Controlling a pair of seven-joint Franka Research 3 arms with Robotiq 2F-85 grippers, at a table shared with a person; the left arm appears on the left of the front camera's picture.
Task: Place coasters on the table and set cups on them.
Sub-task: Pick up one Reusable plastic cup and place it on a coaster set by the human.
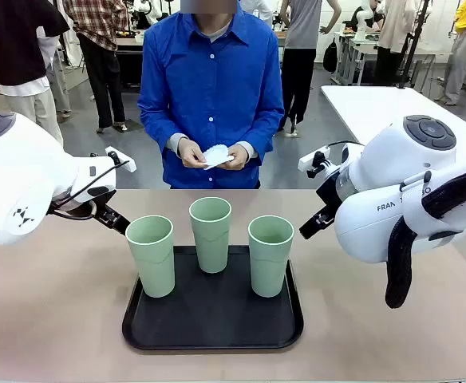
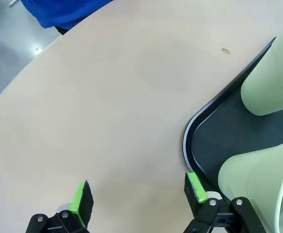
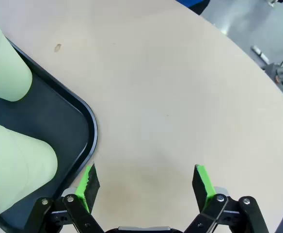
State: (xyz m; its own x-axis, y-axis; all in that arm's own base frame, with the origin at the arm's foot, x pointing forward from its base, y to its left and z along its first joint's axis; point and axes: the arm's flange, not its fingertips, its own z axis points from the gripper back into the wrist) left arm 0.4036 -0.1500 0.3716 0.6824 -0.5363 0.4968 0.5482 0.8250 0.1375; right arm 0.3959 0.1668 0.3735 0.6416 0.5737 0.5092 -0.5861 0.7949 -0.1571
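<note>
Three pale green cups stand upright on a black tray (image 1: 213, 339): the left cup (image 1: 150, 255), the middle cup (image 1: 211, 234) and the right cup (image 1: 270, 255). Across the table (image 1: 49, 311), a person in a blue shirt holds the white coasters (image 1: 217, 155) in both hands at waist height. My left gripper (image 2: 137, 191) hangs open over bare tabletop just off the tray's corner (image 2: 187, 141), with two cups (image 2: 270, 87) (image 2: 250, 179) beside it. On the tray's other side, my right gripper (image 3: 145, 179) is open and holds nothing, next to the tray rim (image 3: 92, 131) and two cups (image 3: 6, 68) (image 3: 20, 165).
Both white arms flank the tray, left (image 1: 25, 179) and right (image 1: 400, 191). Bare beige tabletop lies to the left, right and far side of the tray. A white table (image 1: 377, 104) stands behind at the right, with other people farther back.
</note>
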